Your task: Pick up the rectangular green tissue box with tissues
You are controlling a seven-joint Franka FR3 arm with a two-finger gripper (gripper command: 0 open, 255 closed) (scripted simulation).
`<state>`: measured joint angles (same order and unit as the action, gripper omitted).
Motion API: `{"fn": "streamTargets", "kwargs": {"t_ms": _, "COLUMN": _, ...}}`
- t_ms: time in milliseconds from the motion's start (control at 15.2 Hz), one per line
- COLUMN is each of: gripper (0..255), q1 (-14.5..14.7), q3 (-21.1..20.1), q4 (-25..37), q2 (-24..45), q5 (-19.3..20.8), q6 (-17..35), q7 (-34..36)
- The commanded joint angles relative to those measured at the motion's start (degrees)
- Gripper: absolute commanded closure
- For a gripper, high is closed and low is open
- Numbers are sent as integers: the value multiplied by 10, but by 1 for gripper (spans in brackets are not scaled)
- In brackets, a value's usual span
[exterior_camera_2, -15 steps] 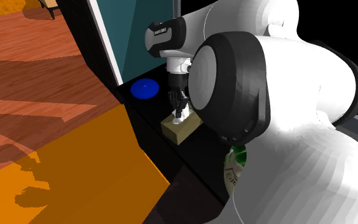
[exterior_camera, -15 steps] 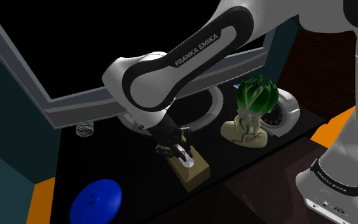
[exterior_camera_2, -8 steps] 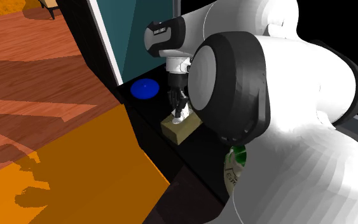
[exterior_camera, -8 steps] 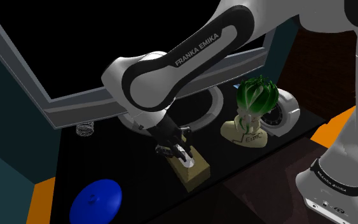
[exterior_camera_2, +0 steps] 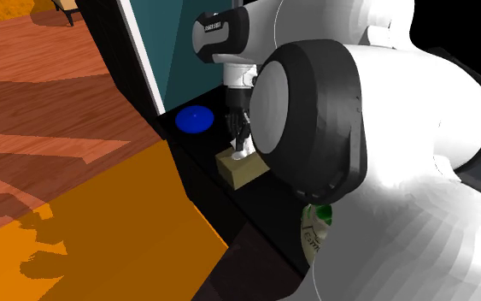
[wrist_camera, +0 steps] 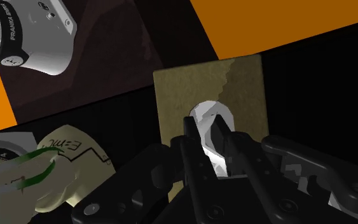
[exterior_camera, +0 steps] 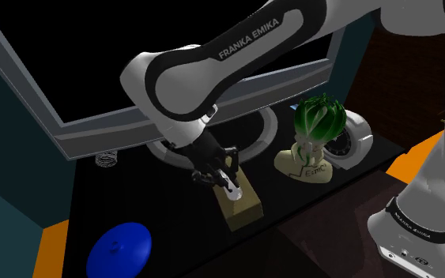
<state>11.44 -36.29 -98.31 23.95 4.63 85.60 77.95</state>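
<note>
Olive-tan tissue box was lower centre in the shoulder view, left of the cream E=mc planter. Your gripper had its jaws pinched on the white tissue sticking out on top.

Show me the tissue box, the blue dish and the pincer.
tissue box point(exterior_camera: 245, 205), shoulder view, its olive top face.
blue dish point(exterior_camera: 118, 246), shoulder view, its middle.
pincer point(wrist_camera: 206, 125), wrist view, midway between its fingertips.
</note>
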Motion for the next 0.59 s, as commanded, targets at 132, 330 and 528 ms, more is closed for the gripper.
{"fn": "streamTargets", "kwargs": {"t_ms": 132, "gripper": 255, "q1": -1, "q3": -3, "q4": 18, "q2": -11, "q5": -6, "q6": -28, "q7": -1}}
{"fn": "streamTargets", "kwargs": {"t_ms": 330, "gripper": 255, "q1": -2, "q3": -5, "q4": 33, "q2": -19, "q5": -11, "q6": -48, "q7": -1}}
{"fn": "streamTargets", "kwargs": {"t_ms": 528, "gripper": 255, "q1": -2, "q3": -6, "q4": 38, "q2": -21, "q5": -12, "q6": -56, "q7": -1}}
